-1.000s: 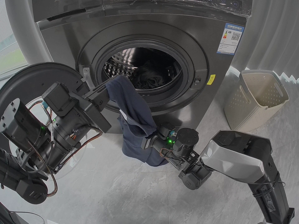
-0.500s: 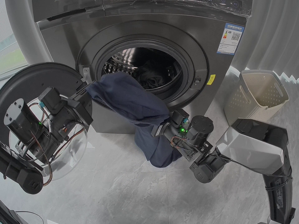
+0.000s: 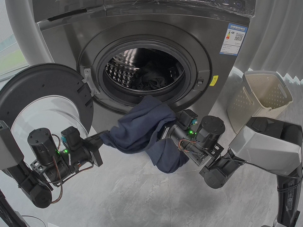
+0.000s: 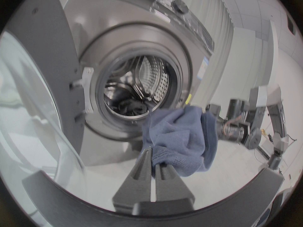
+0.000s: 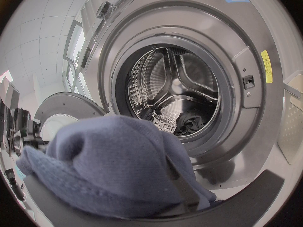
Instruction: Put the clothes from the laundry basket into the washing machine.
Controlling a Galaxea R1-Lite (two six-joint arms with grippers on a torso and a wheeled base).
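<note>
Nearest you, your left gripper [image 3: 101,139] sits low over the floor [image 3: 132,193], its fingers [image 4: 142,164] pressed together on one edge of the navy garment [image 3: 142,126]. The cloth stretches from there across to your right gripper [image 3: 164,132] and drapes over it; that one grips the cloth too. The garment hangs outside the washing machine [image 3: 151,29], its top against the lower rim of the opening and one fold dangling toward the floor. The door [image 3: 41,82] stands swung open on your left. Deeper in, dark clothes [image 3: 151,79] lie in the drum [image 3: 123,73]. The laundry basket [image 3: 268,95] stands on the floor to the machine's right.
</note>
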